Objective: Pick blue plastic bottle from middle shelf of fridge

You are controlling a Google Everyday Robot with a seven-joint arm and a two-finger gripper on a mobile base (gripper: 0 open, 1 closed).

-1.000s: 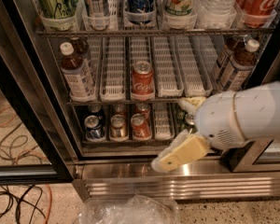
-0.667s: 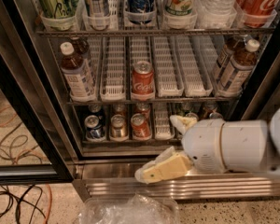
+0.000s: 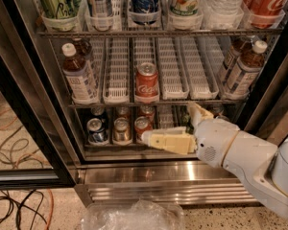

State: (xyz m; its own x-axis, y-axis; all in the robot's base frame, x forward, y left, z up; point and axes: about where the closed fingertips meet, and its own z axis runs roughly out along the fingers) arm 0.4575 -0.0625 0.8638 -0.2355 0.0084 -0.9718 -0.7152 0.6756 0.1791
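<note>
**Gripper spread wide below the middle shelf, bottles standing untouched**

I am looking into the fridge [image 3: 158, 178] past its open black door frame. The gripper [image 3: 169, 122] is hanging in front of the bottom rack, at about five o'clock from the red cola can [image 3: 147, 83]. Its fingers are splayed wide apart and are gripping nothing. One finger [image 3: 170, 141] is pointing toward nine o'clock, its tip lying just beside the small cans [image 3: 116, 130] on the bottom rack. The other [image 3: 199, 113] is pointing toward twelve o'clock, its tip reaching the front wire of the middle shelf [image 3: 175, 78].

On that shelf, a bottle [image 3: 79, 74] of brown drink with a white cap is standing upright in the leftmost lane, at nine o'clock from the cola can and well apart from the gripper. Two more bottles [image 3: 244, 70] like it are standing at the right end, at three o'clock from the can and at about one o'clock from the gripper. The white lanes between are lying bare except for the can.

A crumpled plastic bag [image 3: 134, 217] is lying on the floor at six o'clock, and cables [image 3: 17, 202] are trailing at eight o'clock.
</note>
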